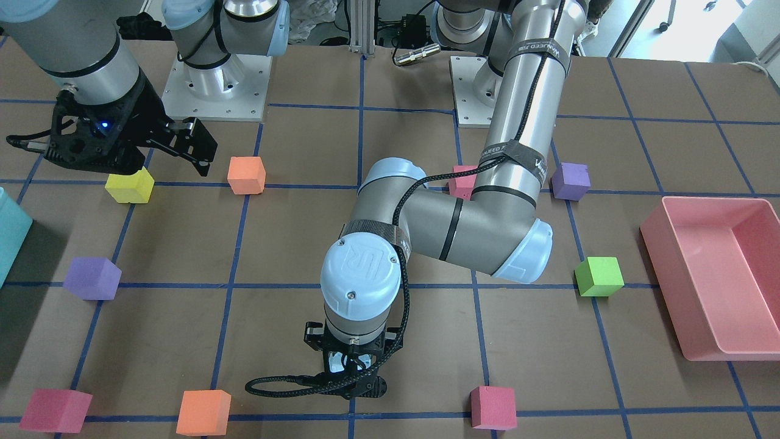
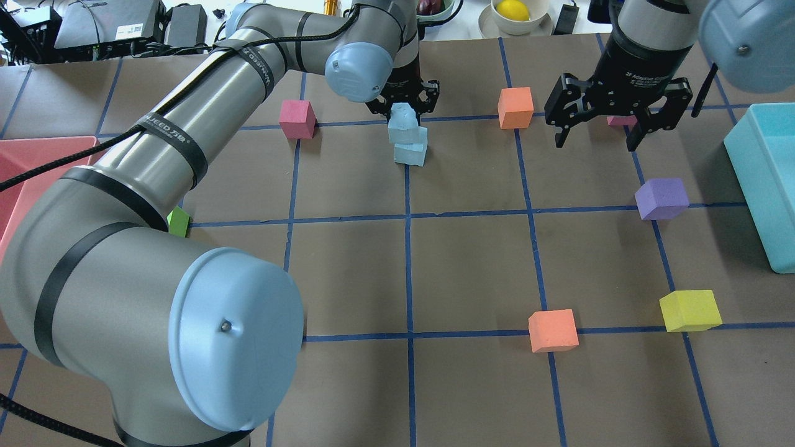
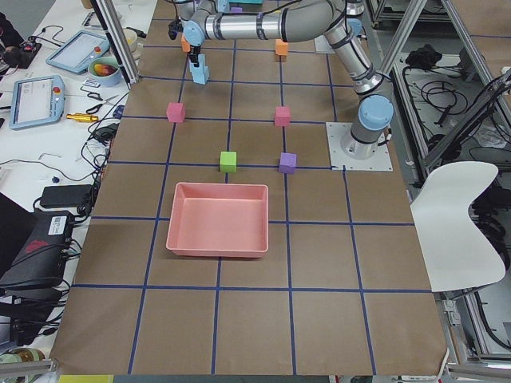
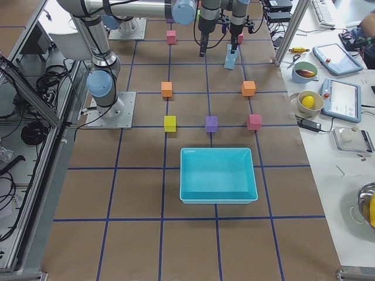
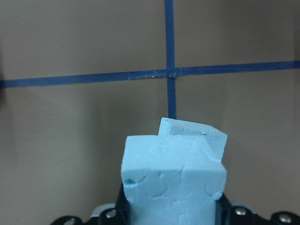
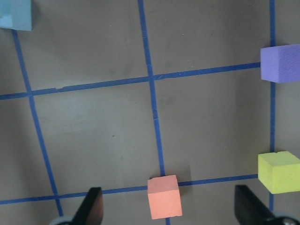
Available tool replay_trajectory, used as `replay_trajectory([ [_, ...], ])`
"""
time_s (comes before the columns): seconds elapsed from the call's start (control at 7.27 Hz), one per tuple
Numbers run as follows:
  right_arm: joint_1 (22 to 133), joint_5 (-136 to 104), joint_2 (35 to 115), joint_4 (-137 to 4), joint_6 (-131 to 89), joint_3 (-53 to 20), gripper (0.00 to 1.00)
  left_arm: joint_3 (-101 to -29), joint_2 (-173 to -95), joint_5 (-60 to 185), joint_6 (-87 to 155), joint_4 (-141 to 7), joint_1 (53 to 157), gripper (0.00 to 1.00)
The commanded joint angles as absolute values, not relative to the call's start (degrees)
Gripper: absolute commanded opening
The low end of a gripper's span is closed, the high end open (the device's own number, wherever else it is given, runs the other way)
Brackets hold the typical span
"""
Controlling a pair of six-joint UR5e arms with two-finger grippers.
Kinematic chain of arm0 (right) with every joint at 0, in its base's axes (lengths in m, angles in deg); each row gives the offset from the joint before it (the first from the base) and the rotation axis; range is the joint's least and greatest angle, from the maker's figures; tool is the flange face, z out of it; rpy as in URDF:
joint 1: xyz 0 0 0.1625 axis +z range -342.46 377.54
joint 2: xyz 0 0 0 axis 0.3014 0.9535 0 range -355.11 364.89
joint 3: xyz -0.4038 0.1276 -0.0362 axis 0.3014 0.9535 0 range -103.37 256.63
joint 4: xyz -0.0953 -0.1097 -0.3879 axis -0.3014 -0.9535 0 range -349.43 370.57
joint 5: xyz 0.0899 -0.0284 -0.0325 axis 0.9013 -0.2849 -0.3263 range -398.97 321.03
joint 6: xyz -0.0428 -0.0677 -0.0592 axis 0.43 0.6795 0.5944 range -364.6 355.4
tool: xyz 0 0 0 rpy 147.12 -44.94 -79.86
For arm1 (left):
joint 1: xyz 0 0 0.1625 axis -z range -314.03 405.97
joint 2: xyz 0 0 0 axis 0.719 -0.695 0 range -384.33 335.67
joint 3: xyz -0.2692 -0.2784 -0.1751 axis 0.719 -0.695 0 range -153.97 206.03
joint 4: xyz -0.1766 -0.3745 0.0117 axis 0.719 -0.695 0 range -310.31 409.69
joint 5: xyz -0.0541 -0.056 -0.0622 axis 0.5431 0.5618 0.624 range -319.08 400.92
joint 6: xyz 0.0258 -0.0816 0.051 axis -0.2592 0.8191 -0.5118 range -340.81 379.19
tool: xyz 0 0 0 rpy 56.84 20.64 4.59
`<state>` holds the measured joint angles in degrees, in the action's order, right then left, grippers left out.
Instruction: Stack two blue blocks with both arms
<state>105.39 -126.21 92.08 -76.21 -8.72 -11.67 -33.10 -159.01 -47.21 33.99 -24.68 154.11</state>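
overhead view: the left gripper point(image 2: 402, 110) is at the far middle of the table point(image 2: 472, 267), pinching the upper blue block point(image 2: 407, 133) from both sides. that block sits on the lower blue block point(image 2: 410, 155), which stands on a blue tape line point(image 2: 408, 248). the upper one is shifted and turned a little (their edges do not line up). whether its full weight rests on the lower one i cannot tell. the right gripper point(image 2: 596, 139) hangs above the table with its jaws spread wide and nothing in them, between an orange cube point(image 2: 515, 107) and the teal bin point(image 2: 767, 186).

front-facing view: the left arm's wrist covers the stack, so both blue blocks are mostly hidden. the right gripper is above a yellow cube point(image 1: 129, 186). a pink bin point(image 1: 664, 268) sits at the table's other end.

side views: the stack shows as a small pale column, two cubes high, under the left gripper.

left wrist view: the held block fills the lower middle between the fingers. just beyond it the lower block's top pokes out to the upper right, rotated against it.

right wrist view: the fingertips point(image 6: 91, 208) stand far apart at the bottom edge. on the table below them lies a second orange cube point(image 6: 164, 197), and a purple cube point(image 6: 281, 63) lies farther off.
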Motion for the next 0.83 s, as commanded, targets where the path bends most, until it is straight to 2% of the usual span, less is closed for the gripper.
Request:
replay_trajectory([
  [0.0,105.34,-123.69,92.43,-76.27,-8.3,-11.87,1.0,-33.12,-159.41,-47.32,33.96,-24.58,154.43,0.34],
  [0.28,105.34,-125.79,92.78,-76.18,-8.12,-11.96,1.0,-33.21,-160.64,-46.88,34.48,-23.97,154.86,0.99],
  [0.69,105.26,-125.98,93.3,-76.18,-8.12,-11.96,1.0,-32.77,-158.81,-46.71,33.44,-24.4,154.61,1.0],
])
